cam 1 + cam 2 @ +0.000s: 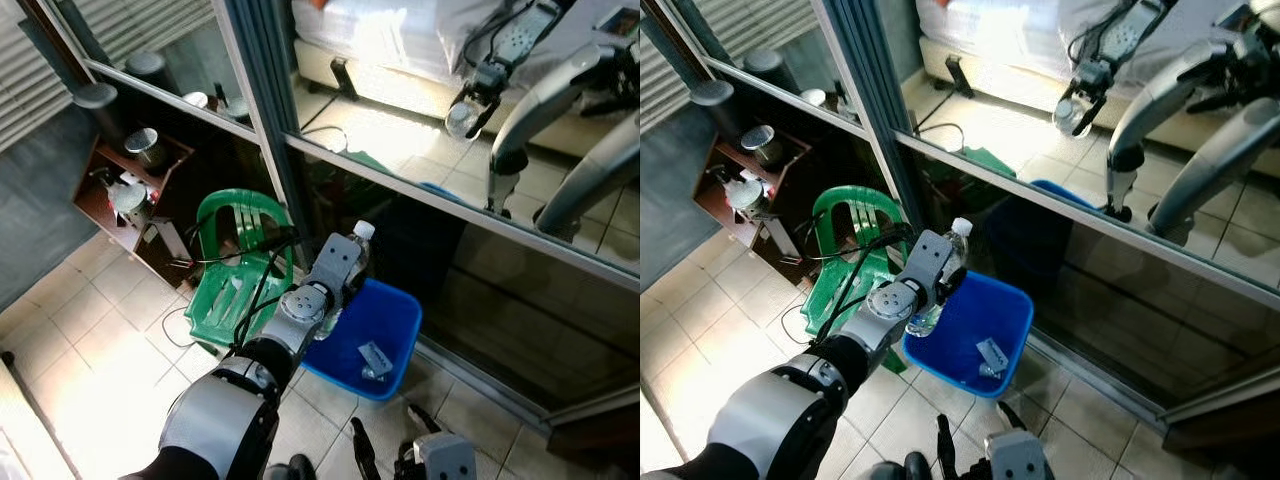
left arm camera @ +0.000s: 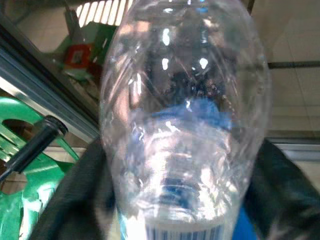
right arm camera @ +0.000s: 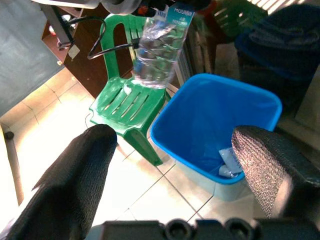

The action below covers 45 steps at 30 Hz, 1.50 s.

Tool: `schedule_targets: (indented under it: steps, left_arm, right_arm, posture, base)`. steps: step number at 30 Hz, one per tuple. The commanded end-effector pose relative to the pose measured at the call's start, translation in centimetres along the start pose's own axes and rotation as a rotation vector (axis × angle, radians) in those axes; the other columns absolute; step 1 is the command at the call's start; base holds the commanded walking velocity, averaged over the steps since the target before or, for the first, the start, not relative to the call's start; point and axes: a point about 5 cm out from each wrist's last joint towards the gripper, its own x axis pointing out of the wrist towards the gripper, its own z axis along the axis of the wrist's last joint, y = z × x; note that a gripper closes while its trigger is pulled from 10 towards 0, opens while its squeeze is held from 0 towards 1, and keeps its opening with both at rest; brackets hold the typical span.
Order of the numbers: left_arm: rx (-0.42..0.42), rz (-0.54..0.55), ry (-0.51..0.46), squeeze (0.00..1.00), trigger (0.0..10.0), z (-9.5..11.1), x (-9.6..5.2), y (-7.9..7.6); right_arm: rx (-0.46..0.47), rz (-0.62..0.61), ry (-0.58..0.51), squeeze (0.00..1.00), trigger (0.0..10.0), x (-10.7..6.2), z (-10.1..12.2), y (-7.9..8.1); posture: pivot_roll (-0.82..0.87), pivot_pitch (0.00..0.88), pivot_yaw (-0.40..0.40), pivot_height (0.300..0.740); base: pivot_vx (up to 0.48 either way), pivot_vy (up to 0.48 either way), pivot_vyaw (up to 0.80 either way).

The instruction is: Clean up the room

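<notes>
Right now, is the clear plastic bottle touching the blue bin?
Apart. In the right wrist view the clear plastic water bottle, held by the left end effector, hangs above the blue plastic bin's rim.

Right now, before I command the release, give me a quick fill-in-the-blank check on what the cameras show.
1. The left gripper is shut on a clear plastic ____.
2. The bin on the floor beside the glass door is ____ in colour.
3. The plastic chair next to the bin is ____.
4. The right gripper hangs low with its fingers ____.

Missing words: bottle; blue; green; open
</notes>
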Motion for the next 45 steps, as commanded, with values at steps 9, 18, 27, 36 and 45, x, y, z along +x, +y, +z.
schedule_targets:
  steps: [9, 18, 27, 36, 45]
  left_arm:
    - [-0.098, -0.137, -0.021, 1.00, 10.0, 1.7, 0.7, -6.4]
    - [-0.105, -0.101, -0.042, 0.00, 10.0, -3.8, -1.9, 1.0]
    - [-0.098, 0.039, -0.200, 0.00, 10.0, -6.6, -8.2, 8.2]
    - [-0.126, 0.229, -0.176, 0.00, 10.0, -11.2, -15.1, 7.2]
    - [-0.230, 0.288, -0.120, 0.00, 10.0, -11.3, -15.5, 5.5]
  right_arm:
    - [0.006, -0.030, 0.032, 0.00, 10.0, -0.6, -0.3, 0.1]
    - [-0.018, -0.134, -0.020, 0.00, 10.0, 1.6, 0.6, -4.9]
    - [-0.011, -0.222, -0.072, 0.00, 10.0, 5.0, 1.8, -9.2]
    - [-0.003, -0.281, -0.131, 0.00, 10.0, 6.0, 2.8, -11.4]
    - [0.005, -0.231, -0.103, 0.00, 10.0, 8.0, 2.2, -11.2]
  posture:
    - [-0.42, 0.297, 0.205, 0.740]
    - [-0.30, 0.135, 0.142, 0.740]
    - [-0.14, 0.011, 0.057, 0.740]
    - [-0.04, 0.000, -0.010, 0.740]
    - [-0.03, 0.000, -0.019, 0.740]
  base:
    - [0.000, 0.000, 0.00]
    - [0.000, 0.000, 0.00]
    - [0.000, 0.000, 0.00]
    - [0.000, 0.000, 0.00]
    - [0.000, -0.157, 0.69]
